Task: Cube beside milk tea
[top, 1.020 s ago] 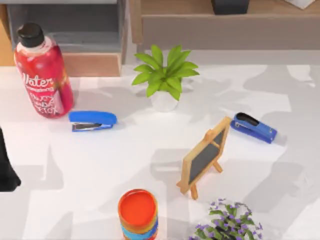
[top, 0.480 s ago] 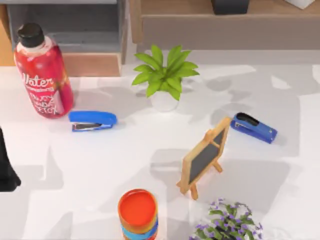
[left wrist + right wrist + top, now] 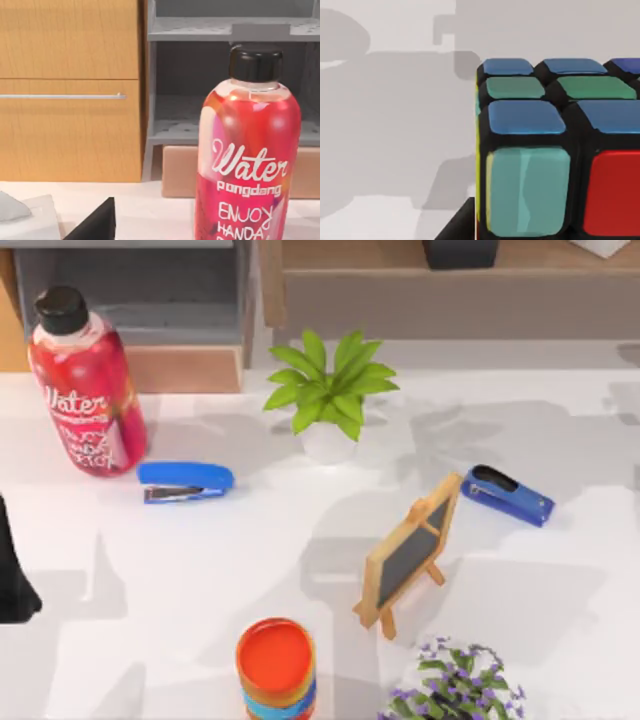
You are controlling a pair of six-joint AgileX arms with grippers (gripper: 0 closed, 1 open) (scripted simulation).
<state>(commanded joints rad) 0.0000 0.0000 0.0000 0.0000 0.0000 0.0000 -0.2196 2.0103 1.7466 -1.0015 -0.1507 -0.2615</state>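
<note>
Two arms: left arm [image 3: 14,575] is parked at the table's left edge, below the bottle; I cannot tell how its jaws stand. The right gripper's jaws cannot be judged either.
Cube: a puzzle cube [image 3: 555,145] sits very close in front of the right wrist camera, over the white table; whether it is held I cannot tell.
Milk tea: the orange-topped cup [image 3: 276,668] near the front edge, well below the bottle [image 3: 85,385], is probably it.
Progress: no cube stands beside the cup yet, so the placing is left to do.
Surface: white table [image 3: 200,570] carrying two blue staplers [image 3: 185,481], a potted plant [image 3: 330,395], a small chalkboard easel [image 3: 408,555] and a purple flower pot [image 3: 455,685].
Room: wooden cabinet [image 3: 70,90] and grey shelf [image 3: 175,75] behind the bottle.
</note>
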